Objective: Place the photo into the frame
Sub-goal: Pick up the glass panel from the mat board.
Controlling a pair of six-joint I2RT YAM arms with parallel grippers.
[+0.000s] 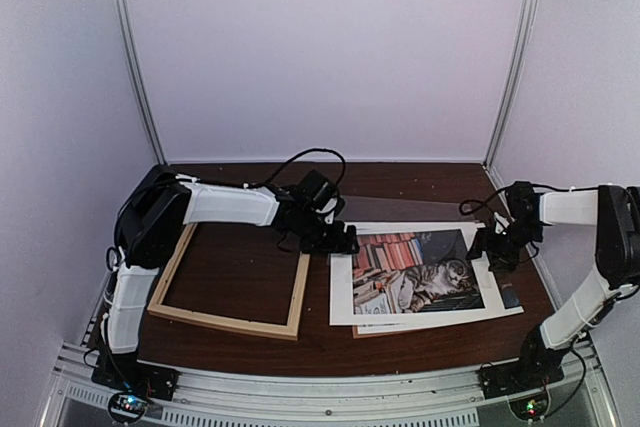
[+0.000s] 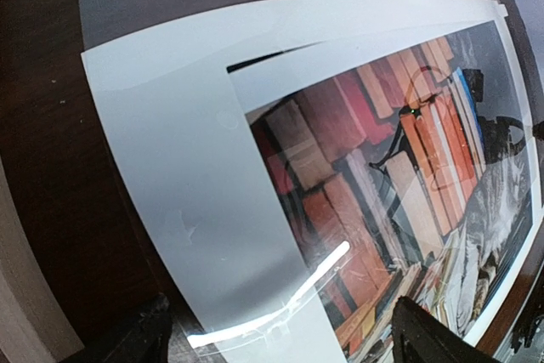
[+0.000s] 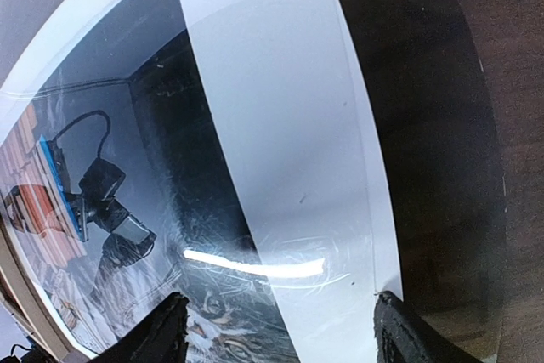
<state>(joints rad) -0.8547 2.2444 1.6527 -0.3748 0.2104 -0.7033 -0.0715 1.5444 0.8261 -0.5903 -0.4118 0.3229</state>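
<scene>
I saw the photo (image 1: 415, 277) lying flat on the table (image 1: 330, 347), right of the empty frame (image 1: 225, 323), long axis left to right. My left gripper (image 1: 343, 242) hung over its left short edge and my right gripper (image 1: 488, 247) over its right one. Both sets of jaws stood spread, holding nothing. The left arm sat nearer the frame.

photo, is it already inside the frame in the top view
No, the photo lies face up to the right of the frame, wholly outside its wooden strips.
</scene>
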